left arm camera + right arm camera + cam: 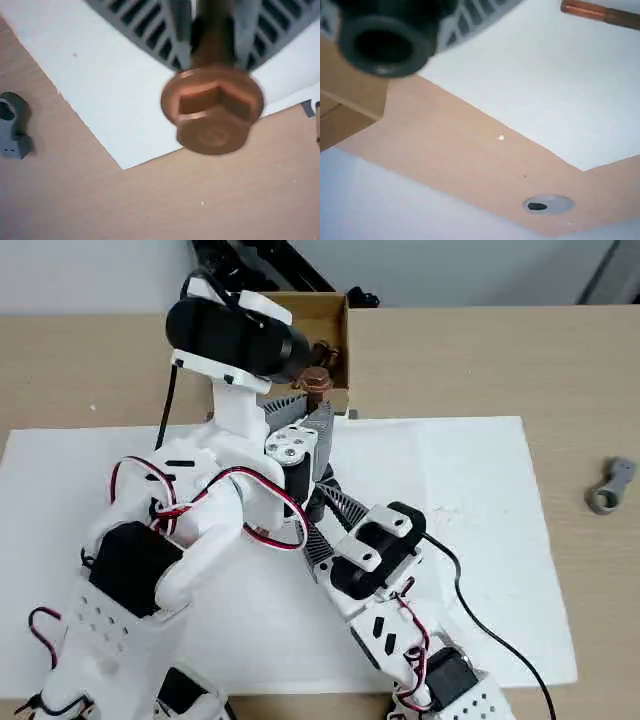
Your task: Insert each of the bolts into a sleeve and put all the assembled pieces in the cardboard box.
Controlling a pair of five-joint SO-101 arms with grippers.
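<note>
- The left gripper (215, 50) is clenched on the copper bolt's (212, 110) shank. The hex head hangs free just beside the cardboard box (335, 310), at the white mat's (480, 540) 12 o'clock edge.
- The right gripper (318, 502) grasps the dark sleeve (385, 45) near the mat's centre, apart from the bolt.
- Risk: if the two axes are misaligned, the bolt tip likely catches the sleeve's rim and twists either piece in its grip.
- The arms cross closely, so a wide swing could knock them together.

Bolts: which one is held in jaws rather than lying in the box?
The bolt gripped by its shank in the left jaws, with its hexagonal head facing the wrist camera. The other bolts lie inside the box.
</note>
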